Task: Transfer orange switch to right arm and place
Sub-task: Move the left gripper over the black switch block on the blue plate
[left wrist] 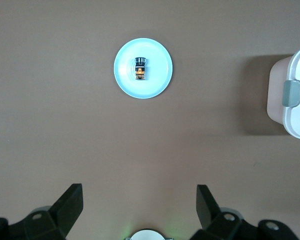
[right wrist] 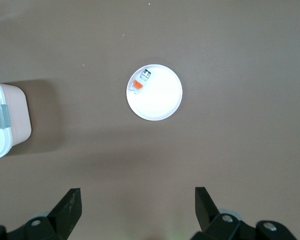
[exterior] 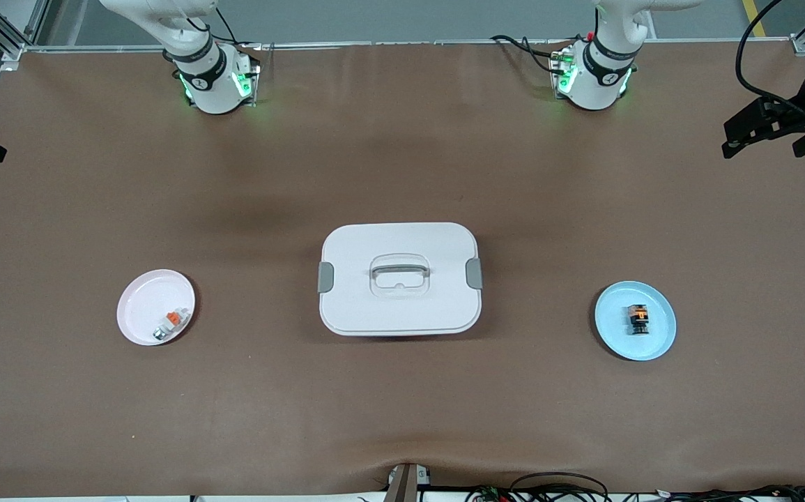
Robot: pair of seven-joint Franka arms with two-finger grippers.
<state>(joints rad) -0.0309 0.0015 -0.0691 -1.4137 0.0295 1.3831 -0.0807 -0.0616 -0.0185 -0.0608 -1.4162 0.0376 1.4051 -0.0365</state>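
Orange switch [exterior: 638,319] on blue plate [exterior: 661,339]; white box [exterior: 400,307] mid-table.

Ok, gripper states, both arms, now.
Left gripper: open, empty, over bare table short of the blue plate.
Right gripper: open, empty.

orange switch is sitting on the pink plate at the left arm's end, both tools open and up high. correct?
Not quite. The orange switch sits on the blue plate at the left arm's end, as the front view shows; the pink plate is at the right arm's end and holds the whitish part. Both tools, left tool and right tool, are open and up high.
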